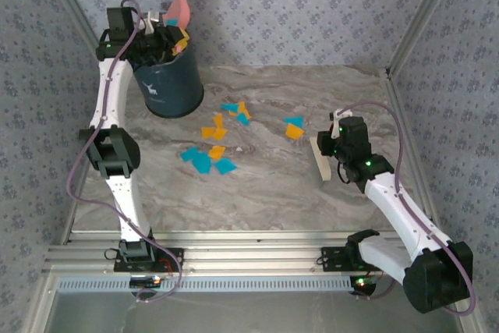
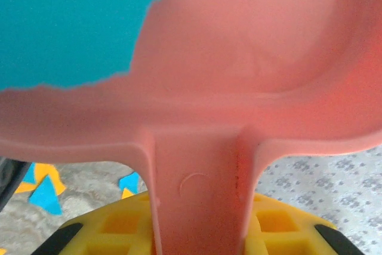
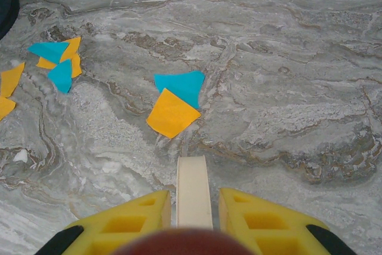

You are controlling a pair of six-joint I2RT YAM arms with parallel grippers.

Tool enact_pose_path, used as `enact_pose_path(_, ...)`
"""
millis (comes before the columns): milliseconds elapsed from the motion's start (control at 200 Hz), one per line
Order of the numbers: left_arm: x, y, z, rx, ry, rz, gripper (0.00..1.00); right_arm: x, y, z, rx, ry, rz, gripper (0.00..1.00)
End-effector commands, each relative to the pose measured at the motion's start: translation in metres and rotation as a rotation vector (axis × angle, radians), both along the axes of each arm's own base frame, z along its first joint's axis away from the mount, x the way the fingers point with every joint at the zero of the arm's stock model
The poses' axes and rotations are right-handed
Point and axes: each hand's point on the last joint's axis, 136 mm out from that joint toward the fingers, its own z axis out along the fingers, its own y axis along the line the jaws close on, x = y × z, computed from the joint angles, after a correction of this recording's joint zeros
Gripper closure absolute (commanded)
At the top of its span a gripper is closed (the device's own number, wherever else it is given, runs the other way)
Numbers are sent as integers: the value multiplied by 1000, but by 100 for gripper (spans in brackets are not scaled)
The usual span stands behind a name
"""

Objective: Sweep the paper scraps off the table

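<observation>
Turquoise and orange paper scraps (image 1: 210, 154) lie in a loose cluster mid-table (image 1: 273, 193), with two more (image 1: 294, 128) further right. My left gripper (image 1: 160, 37) is shut on the handle of the pink dustpan (image 1: 182, 5), held tilted over a dark blue bucket (image 1: 168, 83). In the left wrist view the dustpan (image 2: 256, 58) carries a turquoise scrap (image 2: 65, 22), and its handle sits between the yellow fingers of my left gripper (image 2: 200, 225). My right gripper (image 1: 331, 150) is shut on a cream brush (image 1: 320, 159) held above the table. Just ahead of the brush (image 3: 193, 189) and my right gripper (image 3: 194, 207) lie an orange scrap (image 3: 173, 113) and a turquoise one (image 3: 179, 85).
The yellow fingers of my left gripper show at the bucket's rim under the dustpan. Aluminium rails edge the table, and patterned blue-grey walls close in on three sides. More scraps (image 3: 57, 61) lie to the left in the right wrist view.
</observation>
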Motion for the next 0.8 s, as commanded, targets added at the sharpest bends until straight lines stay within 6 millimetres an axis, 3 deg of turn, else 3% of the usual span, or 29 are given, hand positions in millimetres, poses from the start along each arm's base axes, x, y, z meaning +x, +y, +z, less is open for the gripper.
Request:
enact_pose_path(0,3,5,20,-65,-50,8,100,2,1,15,25,-40,-9,100)
enact_pose_path(800,1,15,41,-346,-87,73,100,0,0,10,19,-27,-7,100)
